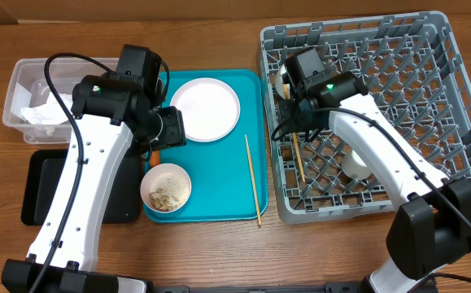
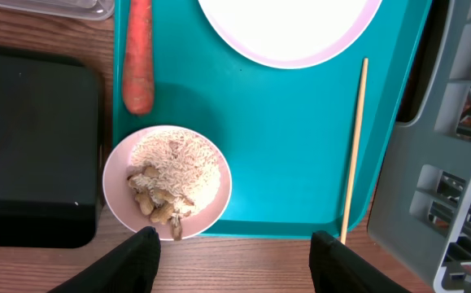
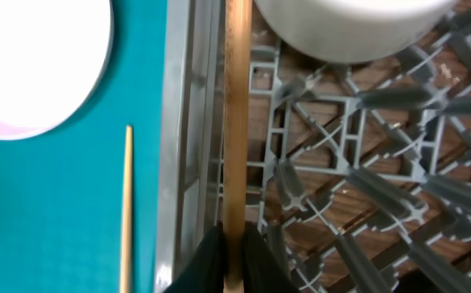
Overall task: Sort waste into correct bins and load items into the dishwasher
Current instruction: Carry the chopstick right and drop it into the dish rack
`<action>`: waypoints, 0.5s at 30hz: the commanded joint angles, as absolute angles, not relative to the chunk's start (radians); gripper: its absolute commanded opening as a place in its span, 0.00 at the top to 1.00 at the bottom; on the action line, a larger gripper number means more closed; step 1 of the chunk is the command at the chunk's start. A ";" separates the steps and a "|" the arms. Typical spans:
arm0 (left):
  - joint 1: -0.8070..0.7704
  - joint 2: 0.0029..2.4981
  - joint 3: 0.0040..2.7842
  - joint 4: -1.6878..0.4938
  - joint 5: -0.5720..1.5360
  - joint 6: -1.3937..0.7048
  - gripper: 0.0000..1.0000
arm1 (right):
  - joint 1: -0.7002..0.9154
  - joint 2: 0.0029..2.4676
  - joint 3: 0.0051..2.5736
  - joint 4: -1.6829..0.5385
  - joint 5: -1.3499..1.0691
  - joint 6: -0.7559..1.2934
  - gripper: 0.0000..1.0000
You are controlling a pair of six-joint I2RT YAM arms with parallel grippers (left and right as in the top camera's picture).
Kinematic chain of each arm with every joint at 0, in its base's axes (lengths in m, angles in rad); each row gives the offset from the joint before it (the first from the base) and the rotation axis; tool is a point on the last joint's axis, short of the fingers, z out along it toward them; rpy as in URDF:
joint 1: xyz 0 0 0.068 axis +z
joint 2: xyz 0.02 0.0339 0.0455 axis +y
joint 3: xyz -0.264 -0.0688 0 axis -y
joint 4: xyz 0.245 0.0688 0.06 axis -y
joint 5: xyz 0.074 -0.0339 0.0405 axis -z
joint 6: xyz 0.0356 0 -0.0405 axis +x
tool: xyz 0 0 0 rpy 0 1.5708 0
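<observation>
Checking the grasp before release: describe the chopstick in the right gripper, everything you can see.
The chopstick is a thin, straight stick, wood by its look, light brown. The right gripper pinches it near its middle. It runs along the wall of the grey dish rack, just inside it, above the pegged floor; whether it touches the rack is unclear.

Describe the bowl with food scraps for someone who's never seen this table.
Find the teal tray mid-table. At its corner beside the black tray, on the robot's side, sits a small white bowl. Unlike the flat empty plate beyond it, it holds beige rice scraps.
</observation>
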State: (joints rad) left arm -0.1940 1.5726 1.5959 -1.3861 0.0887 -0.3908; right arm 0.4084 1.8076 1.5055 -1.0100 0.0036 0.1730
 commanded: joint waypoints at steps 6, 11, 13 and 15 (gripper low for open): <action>-0.190 1.563 1.591 -1.381 0.078 -0.408 0.38 | 0.410 1.807 1.485 -0.981 -0.029 0.148 0.80; -0.190 1.563 1.591 -1.381 0.078 -0.408 0.37 | 0.410 1.807 1.485 -0.958 -0.039 0.148 0.56; -0.190 1.563 1.591 -1.381 0.078 -0.408 0.37 | 0.410 1.807 1.490 -0.958 -0.040 0.148 0.56; -0.190 1.563 1.591 -1.381 0.078 -0.408 0.37 | 0.413 1.807 1.517 -0.980 -0.064 0.149 0.56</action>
